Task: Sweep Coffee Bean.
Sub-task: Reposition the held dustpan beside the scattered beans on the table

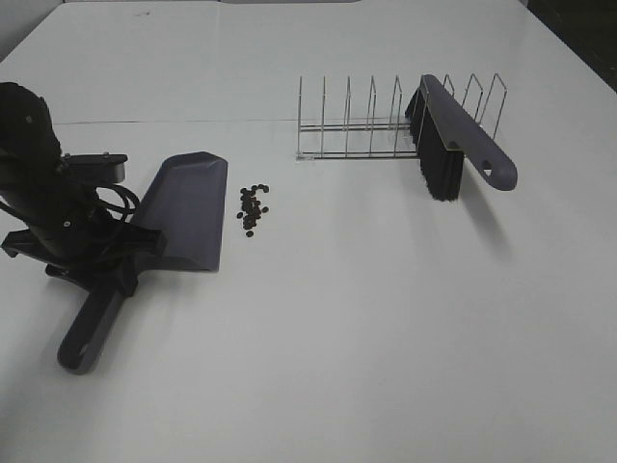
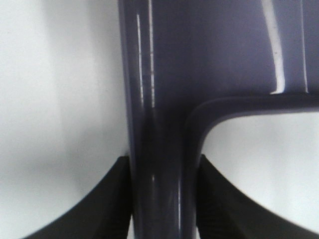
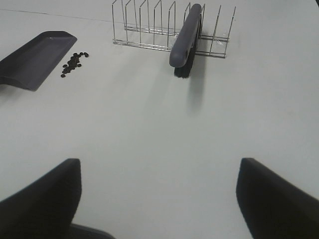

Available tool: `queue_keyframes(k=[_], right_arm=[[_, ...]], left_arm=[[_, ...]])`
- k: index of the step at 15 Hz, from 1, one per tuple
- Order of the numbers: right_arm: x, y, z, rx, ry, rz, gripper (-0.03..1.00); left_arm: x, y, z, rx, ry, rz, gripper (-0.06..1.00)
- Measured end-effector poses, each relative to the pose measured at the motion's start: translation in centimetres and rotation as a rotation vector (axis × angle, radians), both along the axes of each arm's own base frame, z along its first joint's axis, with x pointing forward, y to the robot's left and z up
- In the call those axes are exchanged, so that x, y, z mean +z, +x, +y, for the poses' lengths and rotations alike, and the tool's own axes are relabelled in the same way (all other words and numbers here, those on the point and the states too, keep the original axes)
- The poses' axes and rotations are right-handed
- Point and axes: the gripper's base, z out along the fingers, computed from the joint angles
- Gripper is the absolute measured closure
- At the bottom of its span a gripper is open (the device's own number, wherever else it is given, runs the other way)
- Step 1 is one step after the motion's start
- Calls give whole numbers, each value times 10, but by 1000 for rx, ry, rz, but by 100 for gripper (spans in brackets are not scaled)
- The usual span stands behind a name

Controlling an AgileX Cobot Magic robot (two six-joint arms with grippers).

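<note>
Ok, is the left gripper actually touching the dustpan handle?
Touching. The left wrist view shows the left gripper shut on the dustpan handle, both fingers pressed against its sides with no gap.

1 ea. dustpan point(image 1: 183, 207), brush point(image 1: 463, 130), rack point(image 1: 347, 126); ~20 beans point(image 1: 253, 209)

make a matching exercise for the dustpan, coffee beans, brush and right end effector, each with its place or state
Things:
1 dustpan
2 coffee beans
3 brush
4 right end effector

Places or states:
a propped in the wire rack
b open, holding nothing
c handle clamped by the left end effector
d loose on the table beside the dustpan's lip

Pairs: 1-c, 2-d, 3-a, 4-b
</note>
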Motion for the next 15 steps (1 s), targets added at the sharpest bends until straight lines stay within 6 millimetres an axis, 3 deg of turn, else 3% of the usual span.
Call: queue_keyframes(k=[8,12,15], right_arm=[[0,0,0,0,0,0,22],[0,0,0,0,0,0,22],[0,0,0,0,0,0,22]], left_arm=[[5,0,0,64,-8,-3,59],[52,-8,1,62,-33,-62,59],[66,-11,3,46,-24,-87,59]])
